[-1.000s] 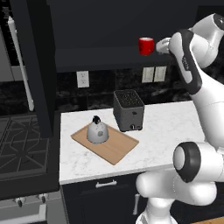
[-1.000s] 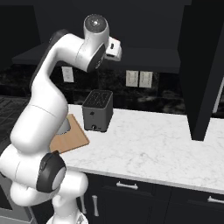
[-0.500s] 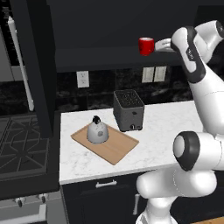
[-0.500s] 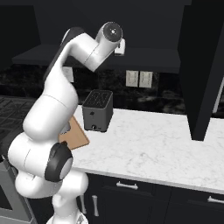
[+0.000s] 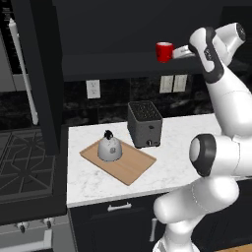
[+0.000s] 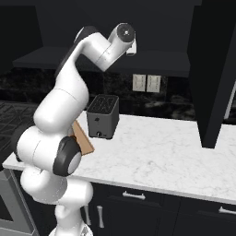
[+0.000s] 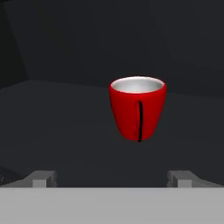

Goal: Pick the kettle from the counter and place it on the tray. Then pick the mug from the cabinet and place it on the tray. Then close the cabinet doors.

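Reaching further toward the red mug (image 7: pixel 138 113) on the shelf of the cabinet (image 5: pixel 113 64), arm stretched farther than a second ago, gripper (image 7: pixel 113 178) spread wide and empty, just short of it. Sitting unmoved meanwhile: kettle (image 5: pixel 109 147) on tray (image 5: pixel 129 166), left of toaster (image 5: pixel 144 124).

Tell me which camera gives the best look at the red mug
The hand view: the mug stands upright, centred and close, white inside and edge-on handle visible, ahead of the open gripper. The left base view shows it small on the cabinet shelf; in the right base view the arm hides it.
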